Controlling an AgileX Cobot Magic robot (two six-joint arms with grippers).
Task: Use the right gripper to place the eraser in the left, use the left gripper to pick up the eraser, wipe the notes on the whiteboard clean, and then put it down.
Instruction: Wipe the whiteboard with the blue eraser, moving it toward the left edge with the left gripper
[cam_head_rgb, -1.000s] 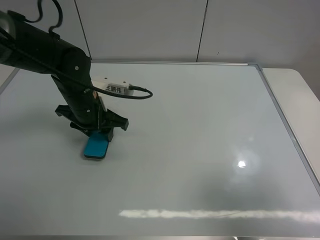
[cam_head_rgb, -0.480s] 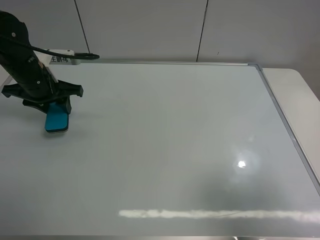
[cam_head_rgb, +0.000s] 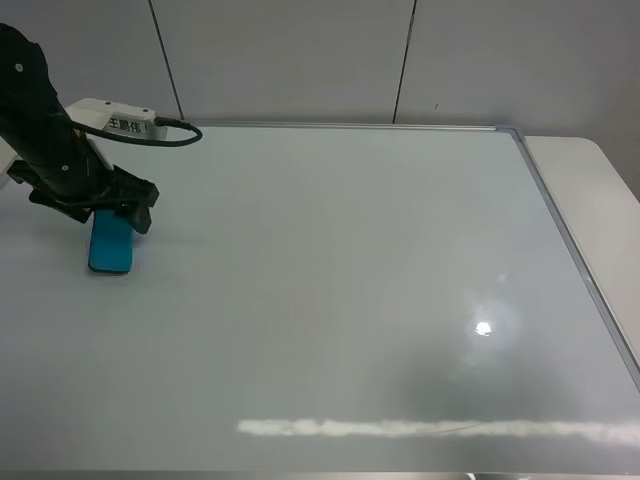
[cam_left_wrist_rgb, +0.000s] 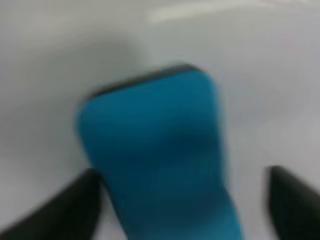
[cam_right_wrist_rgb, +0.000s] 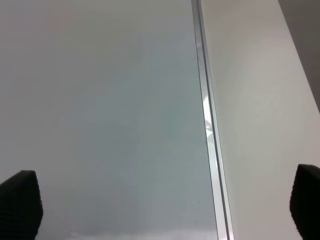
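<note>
Eraser (cam_head_rgb: 110, 243): teal-blue rounded block with a thin dark base, lying flat on the whiteboard (cam_head_rgb: 350, 280) at its far-left area, one end under the left hand (cam_head_rgb: 92, 200), whose black fingers (cam_left_wrist_rgb: 55, 210) stand to either side of it. Whiteboard: large, glossy white, thin silver-grey frame, flat on the tabletop (cam_head_rgb: 600, 200); surface shows glare spots. Right hand (cam_right_wrist_rgb: 160, 200): fingers spread wide over the board's right frame edge, holding nothing.

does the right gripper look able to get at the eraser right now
Probably not easily. The eraser lies at the far left of the whiteboard with the left gripper right over it, blocking access from above. The right gripper is open over the board's right edge, far across.
</note>
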